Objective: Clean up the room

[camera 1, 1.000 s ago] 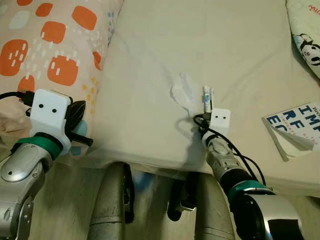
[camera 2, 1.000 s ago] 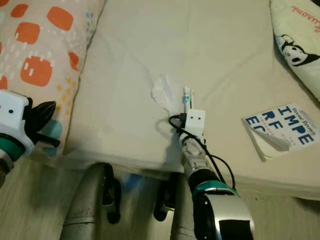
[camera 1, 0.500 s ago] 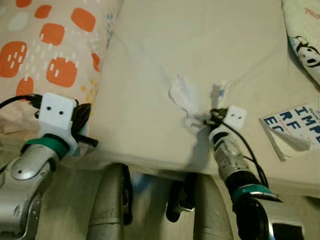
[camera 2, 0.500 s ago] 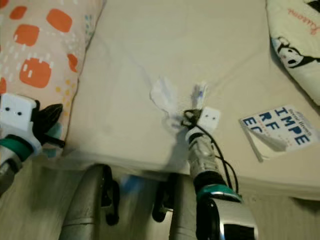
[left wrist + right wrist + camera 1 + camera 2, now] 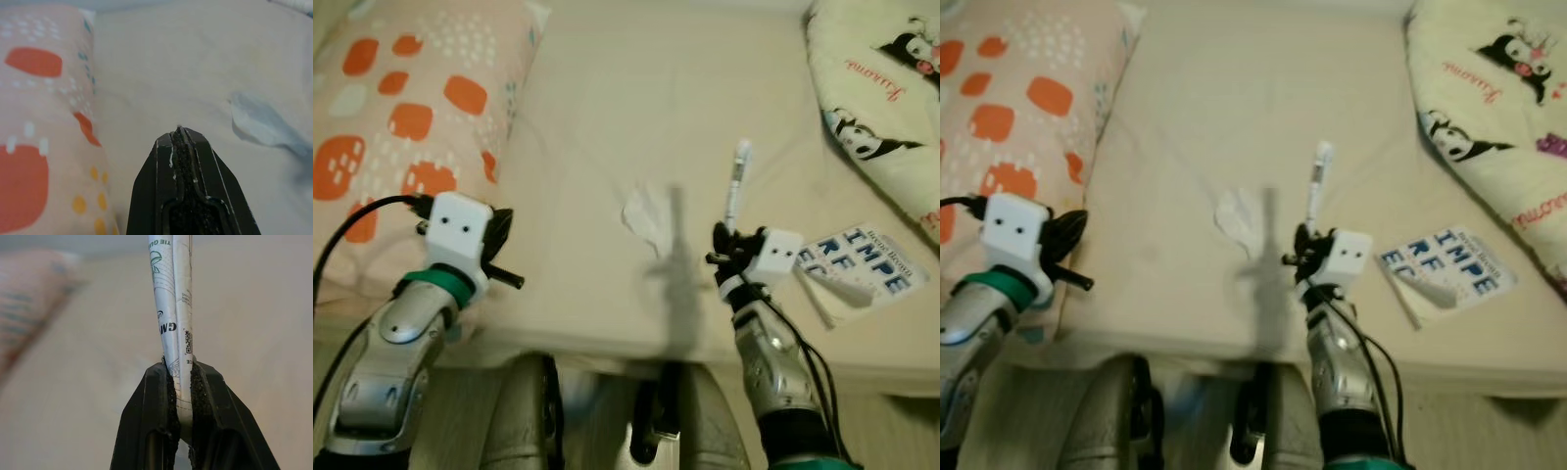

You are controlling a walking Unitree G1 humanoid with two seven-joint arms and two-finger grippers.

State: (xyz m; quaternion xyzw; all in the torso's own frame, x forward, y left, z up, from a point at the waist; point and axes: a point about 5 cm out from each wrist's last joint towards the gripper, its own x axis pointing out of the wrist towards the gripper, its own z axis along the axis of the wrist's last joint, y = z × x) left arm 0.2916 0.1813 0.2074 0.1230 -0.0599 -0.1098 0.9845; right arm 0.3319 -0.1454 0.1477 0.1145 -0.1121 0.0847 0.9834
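1 thin printed packet point(image 5: 175, 308) stands pinched upright in the right gripper point(image 5: 732, 247), lifted clear of the cream bed sheet point(image 5: 607, 108). Just left of it lies a crumpled tissue point(image 5: 646, 211); right, a book point(image 5: 857, 266). The left gripper point(image 5: 180, 142), fingers pressed together and empty, hovers by the orange-patterned pillow point(image 5: 401, 117). Pickup looks done; next, I judge, comes carrying the packet away to a bin.
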